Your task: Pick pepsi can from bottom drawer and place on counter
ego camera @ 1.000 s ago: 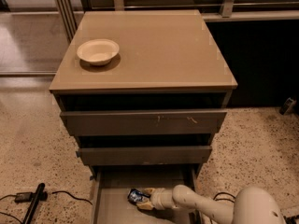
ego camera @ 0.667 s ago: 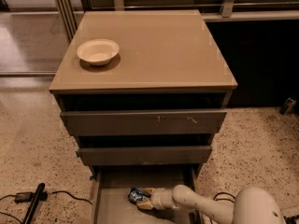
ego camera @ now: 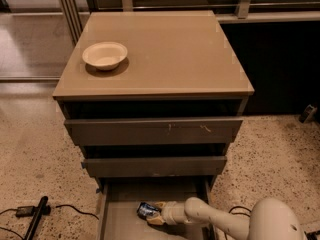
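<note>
Cut off by the lower edge: the front of the bottom drawer (ego camera: 120, 220). Hidden under the middle drawer front (ego camera: 155, 166): the back of that drawer's floor. Covered by the gripper (ego camera: 156, 213), down inside the drawer at the can's right: the right end of the pepsi can (ego camera: 146, 209). Too small to read: the can's markings. Cut off at the lower right corner: the white arm (ego camera: 220, 220). Too dark to see into: the gap just below the counter (ego camera: 165, 54). Cut at the lower left: the black tool (ego camera: 36, 223) on the floor. Blurred at the right edge, not identifiable: a small dark object (ego camera: 310, 113).
</note>
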{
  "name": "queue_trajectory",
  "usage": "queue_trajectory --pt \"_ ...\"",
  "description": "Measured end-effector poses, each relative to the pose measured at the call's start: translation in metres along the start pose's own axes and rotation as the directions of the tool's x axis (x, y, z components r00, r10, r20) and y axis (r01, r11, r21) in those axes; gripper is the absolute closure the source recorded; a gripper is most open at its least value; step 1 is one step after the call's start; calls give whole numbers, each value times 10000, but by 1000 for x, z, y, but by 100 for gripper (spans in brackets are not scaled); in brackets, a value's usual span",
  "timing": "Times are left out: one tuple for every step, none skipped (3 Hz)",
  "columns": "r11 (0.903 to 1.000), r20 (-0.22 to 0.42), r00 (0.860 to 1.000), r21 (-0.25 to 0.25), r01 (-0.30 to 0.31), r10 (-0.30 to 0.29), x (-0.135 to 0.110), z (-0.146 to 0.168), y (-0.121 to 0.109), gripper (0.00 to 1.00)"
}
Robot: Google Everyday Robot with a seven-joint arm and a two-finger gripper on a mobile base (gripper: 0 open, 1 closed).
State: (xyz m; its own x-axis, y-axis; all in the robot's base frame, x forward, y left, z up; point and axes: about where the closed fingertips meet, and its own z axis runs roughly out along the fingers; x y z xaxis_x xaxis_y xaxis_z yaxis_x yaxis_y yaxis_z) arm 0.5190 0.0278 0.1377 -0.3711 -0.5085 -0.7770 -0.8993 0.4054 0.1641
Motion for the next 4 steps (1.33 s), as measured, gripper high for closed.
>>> queue_trajectory --pt "9997 -17 9997 74 253 -253 -11 -24 0 100" --pt "9975 313 9970 55 701 -703 -36 -68 9 100" --pt "9932 458 9924 236 1137 -1146 -57 -114 17 100" --pt "9819 595 9807 463 1837 -1863 -88 -168 31 100"
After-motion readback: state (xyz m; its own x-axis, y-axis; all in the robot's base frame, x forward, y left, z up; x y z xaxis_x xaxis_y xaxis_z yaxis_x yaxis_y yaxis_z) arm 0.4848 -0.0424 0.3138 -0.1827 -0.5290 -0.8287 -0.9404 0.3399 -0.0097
